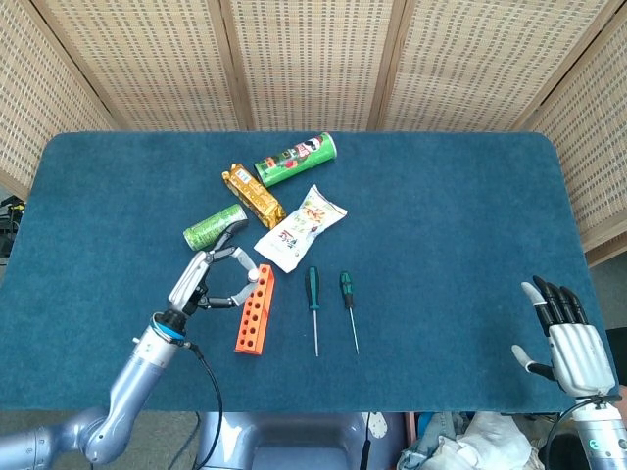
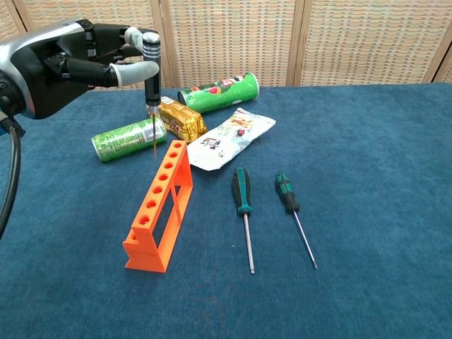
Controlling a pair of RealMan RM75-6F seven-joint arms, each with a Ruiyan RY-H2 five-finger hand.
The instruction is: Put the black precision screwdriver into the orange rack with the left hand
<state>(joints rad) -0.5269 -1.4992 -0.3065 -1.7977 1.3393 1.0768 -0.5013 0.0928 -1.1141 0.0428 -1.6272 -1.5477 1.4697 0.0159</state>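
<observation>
In the head view, the left hand (image 1: 208, 279) is hovering just left of the far end of the orange rack (image 1: 254, 308), its fingers (image 1: 240, 257) curling in toward the rack's top. The screwdriver they are pinching is too small to make out here. The rack is lying lengthwise on the blue worktop (image 1: 441, 206), its row of holes facing up. Just beyond the fingers a green drink can (image 1: 215, 226) is lying on its side, and further off a gold snack packet (image 1: 253, 195) and a green crisp tube (image 1: 296, 160) are lying too. To the right of the fingers a white snack bag (image 1: 300, 228) is resting flat, and nearer, past the rack, a larger green-handled screwdriver (image 1: 313, 307) and a smaller green-handled screwdriver (image 1: 347, 308) are lying side by side, tips pointing at the near edge. The right hand (image 1: 566, 338) is waiting well apart at the near right corner, fingers spread and holding nothing.

In the chest view, the left hand (image 2: 67, 65) is reaching in from the left, its fingers (image 2: 138, 69) pinching the black precision screwdriver (image 2: 152, 78) just under its silver cap. The tool is hanging upright, its thin tip pointing down just left of the far end of the orange rack (image 2: 161, 205), not yet inside a hole. Behind the shaft the green drink can (image 2: 128, 140) and the gold snack packet (image 2: 176, 119) are lying; the crisp tube (image 2: 220, 92) and the white snack bag (image 2: 230, 139) are lying to the fingers' right.
</observation>
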